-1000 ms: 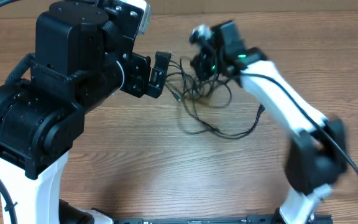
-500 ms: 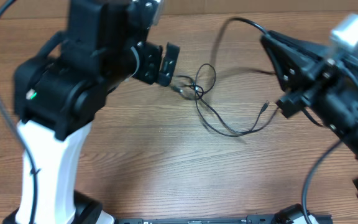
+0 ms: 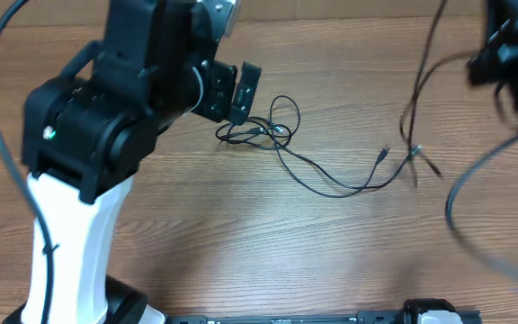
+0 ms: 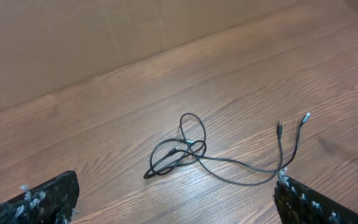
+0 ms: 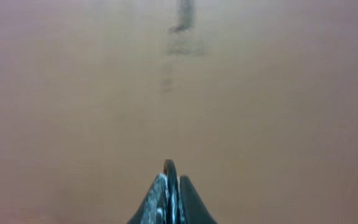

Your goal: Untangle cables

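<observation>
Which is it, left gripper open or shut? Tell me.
Open: the left gripper shows its fingers far apart at opposite frame corners, gripping nothing.

- A first cable (image 3: 259, 131) is laid in loose loops on the wooden table (image 3: 241, 243), with its tail trailed rightward to a small plug (image 3: 383, 153).
- The left gripper (image 3: 237, 94) is held spread high above the table.
- A second cable (image 3: 418, 85) is raised off the table, blurred, toward the right arm (image 3: 511, 54).
</observation>
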`<action>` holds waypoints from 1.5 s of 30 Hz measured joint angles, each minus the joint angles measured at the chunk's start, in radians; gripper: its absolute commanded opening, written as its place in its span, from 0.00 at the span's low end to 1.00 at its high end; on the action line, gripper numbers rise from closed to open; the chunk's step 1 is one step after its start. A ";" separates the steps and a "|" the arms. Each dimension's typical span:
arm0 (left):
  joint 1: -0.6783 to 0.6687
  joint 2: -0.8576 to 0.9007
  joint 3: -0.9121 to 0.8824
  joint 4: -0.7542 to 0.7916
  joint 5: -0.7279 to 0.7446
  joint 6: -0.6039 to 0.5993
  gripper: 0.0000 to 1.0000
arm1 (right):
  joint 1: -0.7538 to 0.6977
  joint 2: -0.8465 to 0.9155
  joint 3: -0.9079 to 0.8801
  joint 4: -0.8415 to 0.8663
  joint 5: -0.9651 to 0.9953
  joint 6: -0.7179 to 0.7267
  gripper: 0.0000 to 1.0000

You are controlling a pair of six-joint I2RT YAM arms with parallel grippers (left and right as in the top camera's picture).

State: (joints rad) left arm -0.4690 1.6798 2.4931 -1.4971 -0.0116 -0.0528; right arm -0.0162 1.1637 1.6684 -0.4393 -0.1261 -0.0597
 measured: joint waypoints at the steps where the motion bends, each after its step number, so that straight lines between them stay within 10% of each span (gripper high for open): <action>1: 0.000 -0.010 0.000 -0.001 0.000 0.000 1.00 | -0.045 0.029 0.000 0.043 0.000 0.000 0.04; 12: 0.000 -0.053 0.001 -0.156 0.042 0.000 1.00 | -0.487 0.538 -0.007 0.618 0.180 -0.031 0.04; 18: 0.000 -0.053 0.001 -0.188 0.112 0.002 0.77 | -0.628 0.672 -0.008 0.618 0.247 -0.037 0.04; 22: 0.000 -0.055 0.001 -0.187 0.150 0.003 0.99 | -0.727 0.754 -0.008 0.566 0.228 -0.034 0.04; 45: 0.000 -0.055 0.001 -0.189 0.174 0.003 0.99 | -0.675 1.103 -0.009 0.446 0.002 0.124 0.04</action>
State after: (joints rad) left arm -0.4690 1.6245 2.4943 -1.6859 0.1623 -0.0498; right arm -0.6914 2.2669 1.6592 0.0071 -0.1238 0.0643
